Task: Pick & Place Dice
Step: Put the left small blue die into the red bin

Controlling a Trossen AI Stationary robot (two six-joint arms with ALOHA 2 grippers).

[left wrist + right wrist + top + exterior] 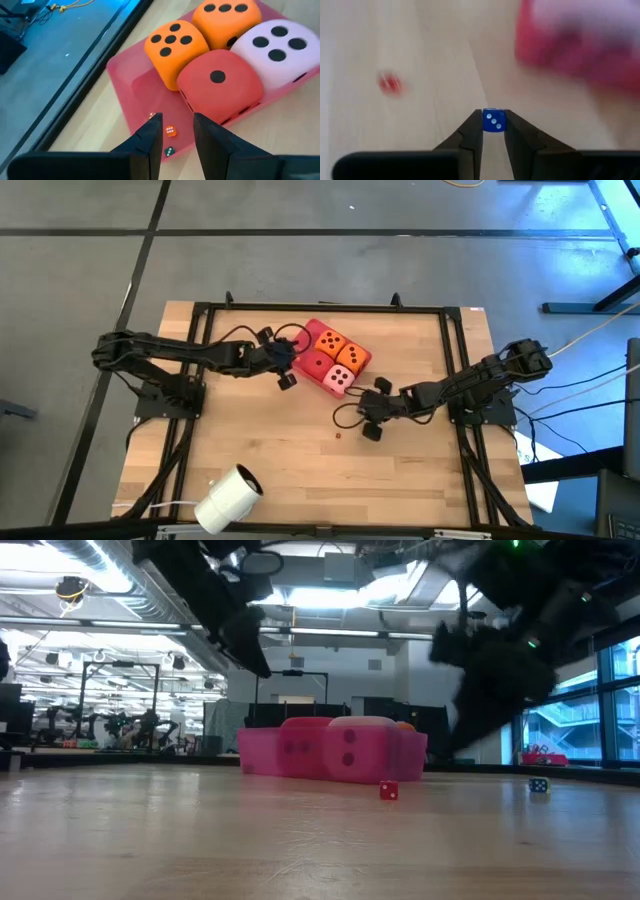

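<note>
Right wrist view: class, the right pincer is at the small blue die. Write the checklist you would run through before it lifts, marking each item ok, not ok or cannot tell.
1. Blue die centred between the right pincer's fingertips: ok.
2. Both fingertips touching the die: ok, as far as that view shows.
3. Die already off the table: cannot tell.
4. Small red die clear of the pincer: ok.
5. Tray has bare floor beside the four large dice: ok.
6. Left pincer out of the drop path: not ok, it hangs at the tray's bare corner.
</note>
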